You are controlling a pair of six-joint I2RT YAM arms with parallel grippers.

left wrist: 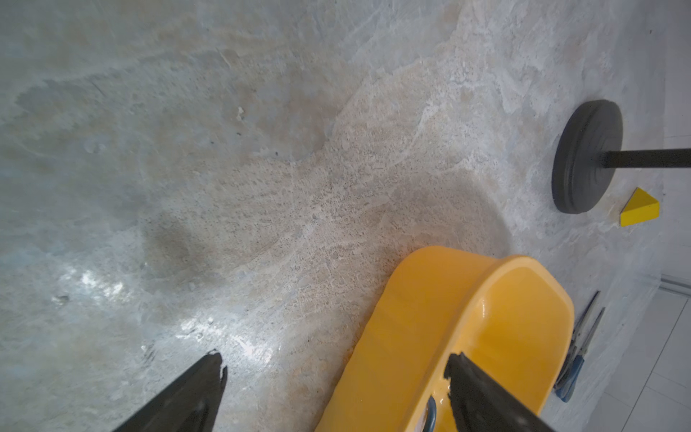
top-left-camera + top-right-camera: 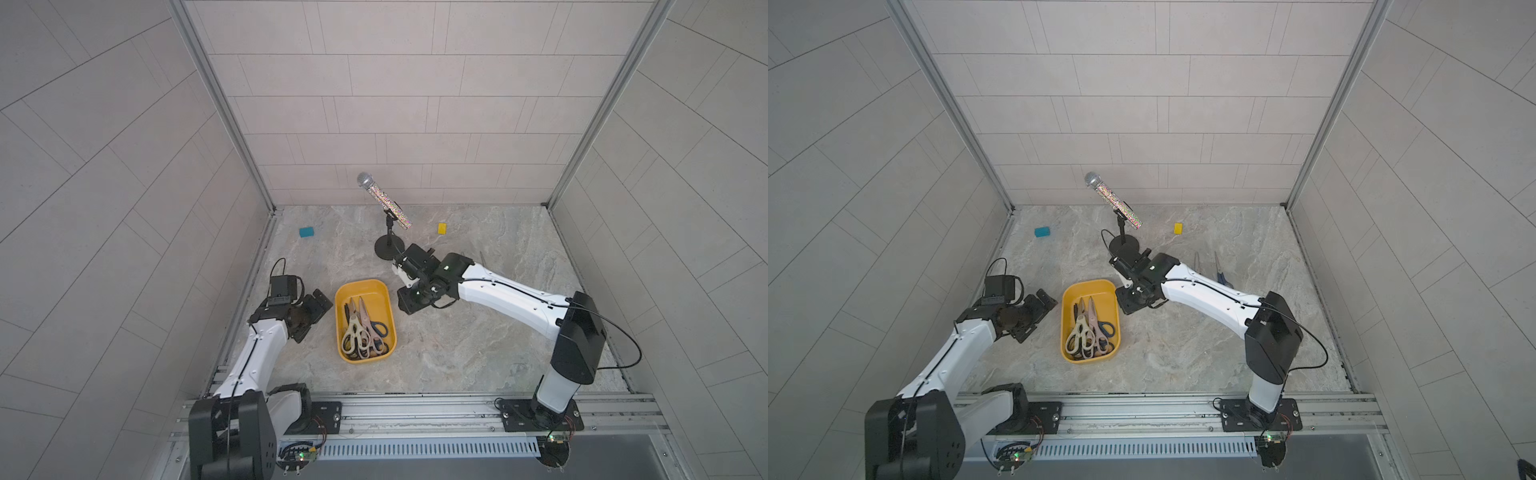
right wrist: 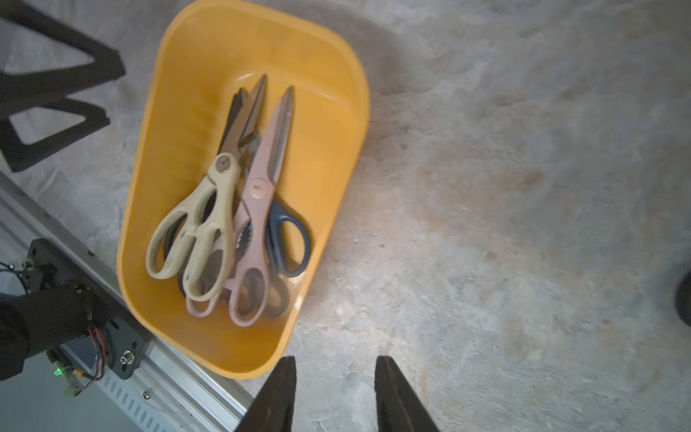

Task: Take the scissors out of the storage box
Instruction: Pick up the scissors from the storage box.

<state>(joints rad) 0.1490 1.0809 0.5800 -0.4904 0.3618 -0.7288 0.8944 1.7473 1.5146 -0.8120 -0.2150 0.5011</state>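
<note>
You had storage box (image 2: 338, 316) on table (image 2: 457, 345), centre, between arms. Scissors pile (image 2: 360, 332) lay in it, handles nearest front, blades toward rear. Left gripper (image 2: 313, 316) sat just left of box, right gripper (image 2: 409, 303) just beside its far right corner. Microphone stand (image 2: 388, 248) stood behind box. Loose pairs (image 2: 1219, 266) lay right of stand, behind right arm (image 2: 1204, 291). Rear-left block (image 2: 306, 232) and rear-right block (image 2: 442, 228) sat well apart, stand between.

Inside the storage box (image 2: 365, 291), only the far end lies bare while the scissors (image 2: 359, 332) take up most of the rest. Beyond its far end stands a microphone stand (image 2: 388, 248).
</note>
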